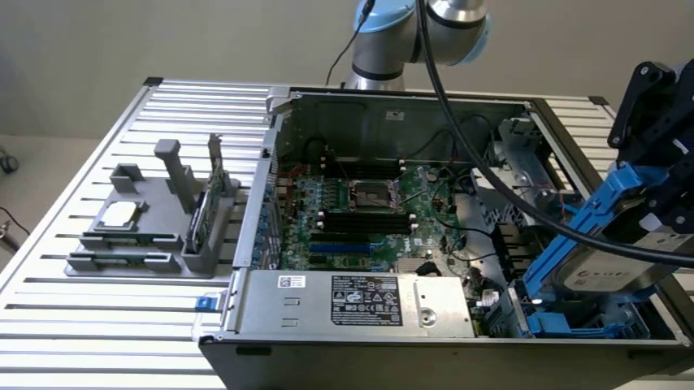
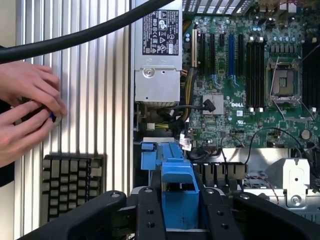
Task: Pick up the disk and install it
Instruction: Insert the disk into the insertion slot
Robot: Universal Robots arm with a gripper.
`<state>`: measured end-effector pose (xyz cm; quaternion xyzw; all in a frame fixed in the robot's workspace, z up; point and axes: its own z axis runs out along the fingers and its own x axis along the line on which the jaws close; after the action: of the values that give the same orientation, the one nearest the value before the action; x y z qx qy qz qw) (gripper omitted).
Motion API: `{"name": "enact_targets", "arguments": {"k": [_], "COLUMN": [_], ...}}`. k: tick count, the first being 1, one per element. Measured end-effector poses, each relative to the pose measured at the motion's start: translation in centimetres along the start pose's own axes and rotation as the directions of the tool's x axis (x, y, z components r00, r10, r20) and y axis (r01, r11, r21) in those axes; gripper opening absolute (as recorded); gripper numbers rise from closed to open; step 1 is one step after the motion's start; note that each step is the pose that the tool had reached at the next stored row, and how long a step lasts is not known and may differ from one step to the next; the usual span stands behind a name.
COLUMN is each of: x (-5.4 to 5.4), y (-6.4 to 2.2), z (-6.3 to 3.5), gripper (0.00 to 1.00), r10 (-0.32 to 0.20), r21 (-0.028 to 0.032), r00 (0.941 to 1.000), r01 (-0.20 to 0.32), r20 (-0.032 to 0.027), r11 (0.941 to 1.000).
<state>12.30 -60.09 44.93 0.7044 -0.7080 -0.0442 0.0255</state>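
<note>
The disk (image 1: 613, 272), a silver-grey drive with a white label clipped in a blue plastic frame, hangs tilted over the drive bay at the front corner of the open computer case (image 1: 271, 162), on the exterior view's right. My gripper (image 1: 656, 199) is shut on its upper end. In the wrist view the blue frame of the disk (image 2: 179, 182) sits clamped between the two black fingers (image 2: 150, 212) of the gripper (image 2: 180, 212). A blue drive bay part (image 2: 152, 155) lies just beyond the frame's tip.
The motherboard (image 1: 369, 211) and power supply (image 1: 358, 301) take up the case's middle and front. A black cable (image 1: 509, 195) crosses over them. A grey fixture (image 1: 141, 227) with a chip and a card stands on the slatted table. A person's hands (image 2: 25, 115) rest beside a keyboard (image 2: 70, 185).
</note>
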Motion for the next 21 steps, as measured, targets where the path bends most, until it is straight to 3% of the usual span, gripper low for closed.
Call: {"name": "enact_targets", "arguments": {"k": [13, 21], "x": [0.2, 0.3], "y": [-0.42, -0.55], "z": [1.82, 2.87], "gripper": [0.33, 0.33], "r10": [-0.006, -0.011], "r21": [-0.0002, -0.0003], "r00": [0.9999, 0.9998], "r01": [0.006, 0.011], "r20": [0.0145, 0.019], "r11": [1.0, 0.9999]}}
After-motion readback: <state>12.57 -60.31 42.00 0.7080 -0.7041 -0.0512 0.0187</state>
